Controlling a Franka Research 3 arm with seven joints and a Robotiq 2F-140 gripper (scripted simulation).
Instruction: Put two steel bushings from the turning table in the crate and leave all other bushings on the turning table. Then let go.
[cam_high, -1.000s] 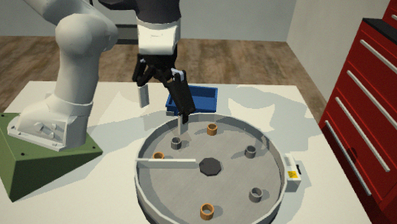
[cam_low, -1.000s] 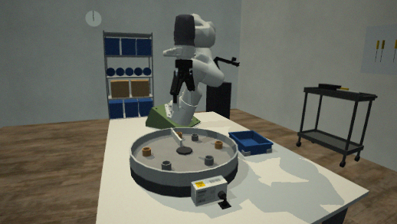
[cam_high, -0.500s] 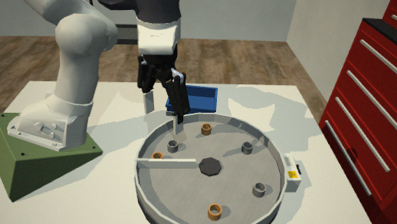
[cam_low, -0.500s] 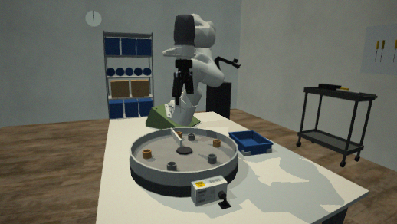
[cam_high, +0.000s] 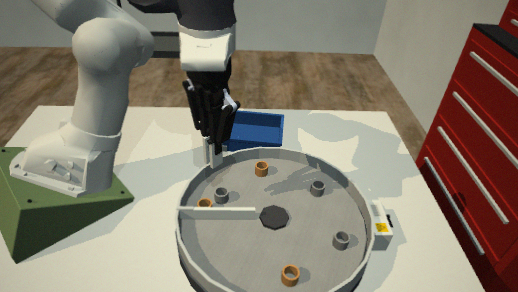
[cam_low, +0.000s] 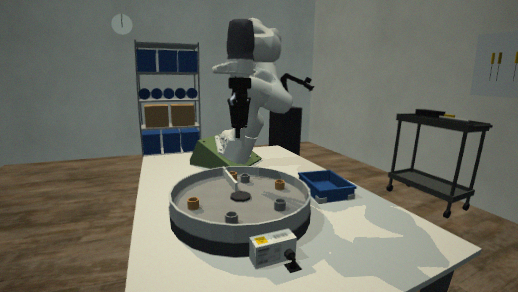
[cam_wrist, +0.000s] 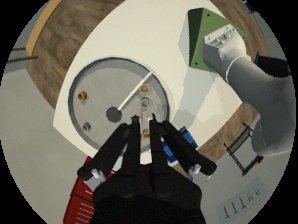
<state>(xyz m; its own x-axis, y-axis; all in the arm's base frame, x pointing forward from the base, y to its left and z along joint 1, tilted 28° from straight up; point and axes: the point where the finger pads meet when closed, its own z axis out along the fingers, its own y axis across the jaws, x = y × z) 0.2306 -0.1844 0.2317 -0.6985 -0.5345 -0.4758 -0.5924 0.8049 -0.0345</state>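
The round grey turning table (cam_high: 178, 239) (cam_low: 220, 228) (cam_wrist: 79, 80) holds three grey steel bushings, one at the left (cam_high: 221, 195) (cam_low: 245, 177), one at the back right (cam_high: 317, 188) (cam_low: 280, 204) and one at the right (cam_high: 341, 240) (cam_low: 231, 217). Three orange bushings (cam_high: 261, 168) (cam_high: 204, 202) (cam_high: 290, 274) also stand on it. The blue crate (cam_high: 260, 130) (cam_low: 327, 185) is empty behind the table. My gripper (cam_high: 212, 155) (cam_low: 238, 132) (cam_wrist: 144, 110) is shut with nothing between the fingers. It hangs above the table's back left rim, apart from every bushing.
A white wiper bar (cam_high: 217, 212) reaches from the left rim to the dark hub (cam_high: 274, 217). A control box (cam_high: 382, 227) (cam_low: 272, 247) sits against the table's side. The arm's green base (cam_high: 30, 215) is at the left, a red tool cabinet (cam_high: 475, 150) at the right.
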